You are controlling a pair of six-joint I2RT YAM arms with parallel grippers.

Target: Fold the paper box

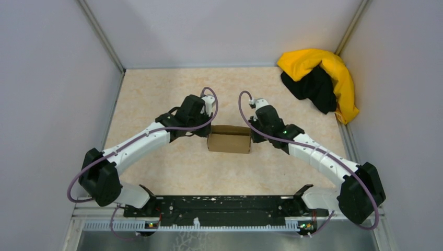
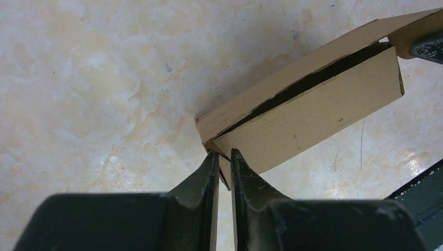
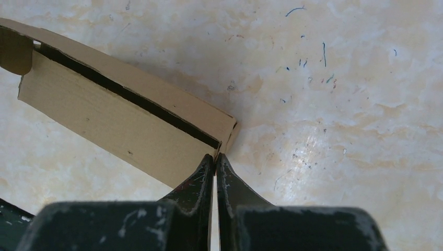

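The paper box [image 1: 229, 139] is a small brown cardboard box lying mid-table, its front panel standing a little off the body so that a dark slit [image 2: 313, 83] shows along the top. My left gripper [image 1: 202, 133] is at its left end. In the left wrist view that gripper [image 2: 224, 152] is shut on a thin cardboard flap at the corner of the box [image 2: 308, 112]. My right gripper [image 1: 254, 137] is at the right end. In the right wrist view it [image 3: 215, 156] is shut, its tips pinching the end wall's edge of the box [image 3: 120, 120].
A yellow-and-black cloth heap [image 1: 319, 78] lies in the back right corner. Grey walls [image 1: 47, 94] close in the beige table on three sides. The black base rail [image 1: 219, 206] runs along the near edge.
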